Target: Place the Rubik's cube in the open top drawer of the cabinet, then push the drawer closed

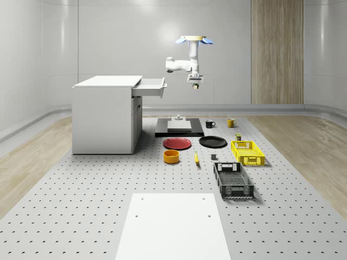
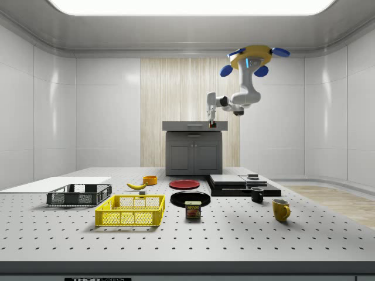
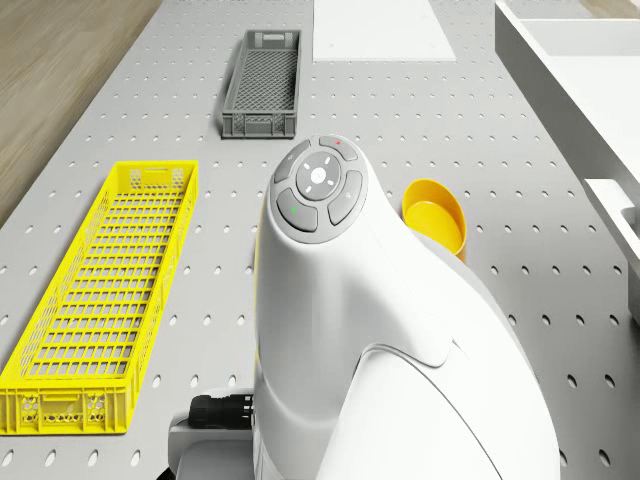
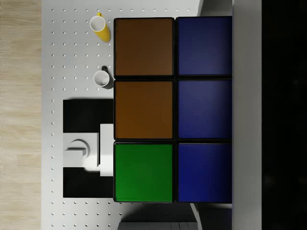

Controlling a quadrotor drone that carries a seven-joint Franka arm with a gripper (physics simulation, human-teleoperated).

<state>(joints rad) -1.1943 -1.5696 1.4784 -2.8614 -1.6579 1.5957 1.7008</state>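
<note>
I have the cube (image 4: 172,110) clamped in the gripper (image 1: 195,82), hanging in the air just right of the open drawer (image 1: 150,86) in the whole-scene view, about level with its front edge. The drone (image 1: 193,39) hovers above, over the black pad (image 1: 179,129), right of the cabinet (image 1: 105,114). My worry is height: carried across this low, the cube could clip the drawer's front lip and slip out or knock the drawer. There's open air above and to the right, and the floor clutter sits well below.
</note>
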